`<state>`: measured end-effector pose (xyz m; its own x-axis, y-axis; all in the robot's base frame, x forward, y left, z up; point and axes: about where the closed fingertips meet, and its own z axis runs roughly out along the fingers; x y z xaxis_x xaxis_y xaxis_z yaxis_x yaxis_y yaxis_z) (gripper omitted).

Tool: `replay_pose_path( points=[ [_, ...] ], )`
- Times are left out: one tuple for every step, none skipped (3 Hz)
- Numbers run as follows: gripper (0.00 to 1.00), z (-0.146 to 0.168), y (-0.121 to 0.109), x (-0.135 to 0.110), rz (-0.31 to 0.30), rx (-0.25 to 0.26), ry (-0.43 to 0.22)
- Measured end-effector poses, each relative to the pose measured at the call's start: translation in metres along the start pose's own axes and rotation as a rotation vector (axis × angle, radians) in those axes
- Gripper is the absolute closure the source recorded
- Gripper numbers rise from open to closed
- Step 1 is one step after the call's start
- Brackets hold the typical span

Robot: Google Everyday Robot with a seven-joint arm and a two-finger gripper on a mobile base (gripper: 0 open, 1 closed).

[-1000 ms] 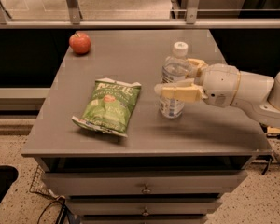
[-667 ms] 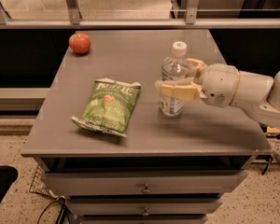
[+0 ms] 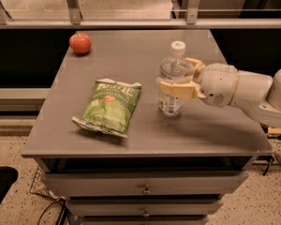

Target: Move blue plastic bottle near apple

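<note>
The blue plastic bottle [image 3: 172, 86], clear with a white cap, stands upright on the grey table [image 3: 131, 130], right of the middle. My gripper [image 3: 174, 76] reaches in from the right and is shut on the bottle at mid-height, one finger [image 3: 175, 89] across its front and the other behind it. The bottle's base rests on the table. The red apple [image 3: 80, 42] sits at the table's far left corner, well away from the bottle and the gripper.
A green chip bag [image 3: 110, 107] lies flat on the table, left of the bottle, between it and the front left edge. The table has drawers below. A metal railing runs behind the far edge.
</note>
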<state>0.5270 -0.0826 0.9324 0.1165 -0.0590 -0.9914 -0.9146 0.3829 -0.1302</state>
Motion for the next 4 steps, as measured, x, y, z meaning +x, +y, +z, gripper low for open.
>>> replay_pose_path(
  points=[
    [1.0,0.019,-0.023,-0.03,-0.022,-0.013,-0.01],
    [1.0,0.052,-0.058,-0.074,-0.076,-0.014,0.023],
    [1.0,0.095,-0.096,-0.108,-0.102,-0.019,0.045],
    [1.0,0.155,-0.121,-0.121,-0.082,-0.067,0.035]
  ],
)
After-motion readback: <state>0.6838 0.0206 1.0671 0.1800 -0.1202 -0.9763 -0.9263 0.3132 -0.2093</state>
